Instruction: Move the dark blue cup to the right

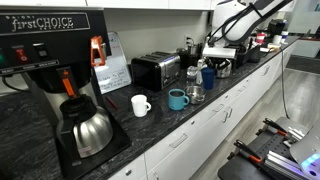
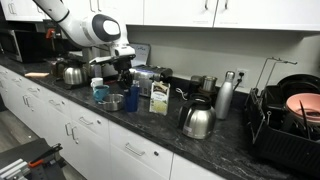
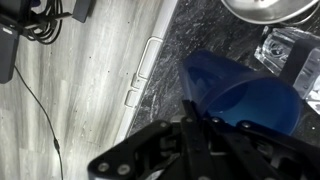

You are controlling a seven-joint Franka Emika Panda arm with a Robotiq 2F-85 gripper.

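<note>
The dark blue cup (image 3: 245, 90) fills the right of the wrist view, with its open mouth toward me. My gripper (image 3: 205, 125) has its fingers drawn together on the near edge of the cup's rim. In both exterior views the cup (image 1: 207, 77) (image 2: 133, 97) stands upright on the dark counter. The gripper (image 1: 214, 60) (image 2: 123, 75) comes down onto its top. I cannot tell whether the cup's base touches the counter.
On the counter (image 1: 150, 130) stand a teal-blue mug (image 1: 177, 98), a white mug (image 1: 140, 104), a glass (image 1: 195, 93), a toaster (image 1: 155, 70) and a coffee maker (image 1: 60, 70). A carton (image 2: 158, 97), a steel kettle (image 2: 197, 121) and a thermos (image 2: 225, 96) stand beside the cup. A dish rack (image 2: 285, 120) follows.
</note>
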